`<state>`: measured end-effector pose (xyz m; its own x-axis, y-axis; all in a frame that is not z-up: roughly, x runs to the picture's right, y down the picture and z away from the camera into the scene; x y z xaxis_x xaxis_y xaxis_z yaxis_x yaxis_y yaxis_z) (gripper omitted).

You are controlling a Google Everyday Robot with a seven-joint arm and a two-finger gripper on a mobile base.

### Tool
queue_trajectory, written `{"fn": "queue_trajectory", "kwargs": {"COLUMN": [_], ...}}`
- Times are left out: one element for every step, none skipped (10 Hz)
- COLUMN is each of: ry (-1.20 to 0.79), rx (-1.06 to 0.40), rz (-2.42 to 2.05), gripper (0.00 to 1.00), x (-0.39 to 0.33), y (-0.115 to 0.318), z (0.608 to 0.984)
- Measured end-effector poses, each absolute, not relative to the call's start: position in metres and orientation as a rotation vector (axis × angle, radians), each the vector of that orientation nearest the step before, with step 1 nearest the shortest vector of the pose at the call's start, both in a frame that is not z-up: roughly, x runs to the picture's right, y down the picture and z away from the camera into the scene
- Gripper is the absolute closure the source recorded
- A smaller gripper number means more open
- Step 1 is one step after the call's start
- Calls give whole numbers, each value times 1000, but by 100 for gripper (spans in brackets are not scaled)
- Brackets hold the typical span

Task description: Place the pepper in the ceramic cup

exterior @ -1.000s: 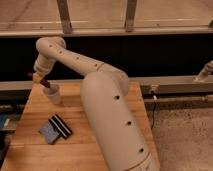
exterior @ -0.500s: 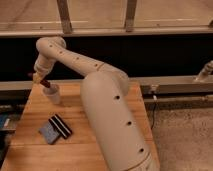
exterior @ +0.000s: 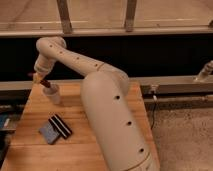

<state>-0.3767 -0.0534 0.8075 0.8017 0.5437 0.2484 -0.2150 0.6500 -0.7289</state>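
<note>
The white ceramic cup [exterior: 52,93] stands on the wooden table [exterior: 80,145] near its far left corner. My gripper [exterior: 41,78] hangs just above the cup's rim at the end of the white arm [exterior: 75,60]. A small dark red piece, the pepper [exterior: 44,82], shows at the gripper's tip, right over the cup's opening.
Blue-grey and black striped flat blocks [exterior: 55,128] lie on the table in front of the cup. My bulky white arm body [exterior: 115,120] covers the table's right half. A metal rail [exterior: 175,82] runs behind the table, and a gravel floor lies to the right.
</note>
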Motion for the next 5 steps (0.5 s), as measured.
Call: {"fn": "queue_trajectory", "kwargs": {"ry": [-478,-478,-478,-478,-478], "rx": [-747,-747,-747,-747,-747], "rz": [450,450,450,450,450], "gripper": [39,27,21,20,20], "x": [-377,-377,-377,-377,-377], "y": [-53,-53,-53,-53,-53], "z": [808,808,808,808,808]}}
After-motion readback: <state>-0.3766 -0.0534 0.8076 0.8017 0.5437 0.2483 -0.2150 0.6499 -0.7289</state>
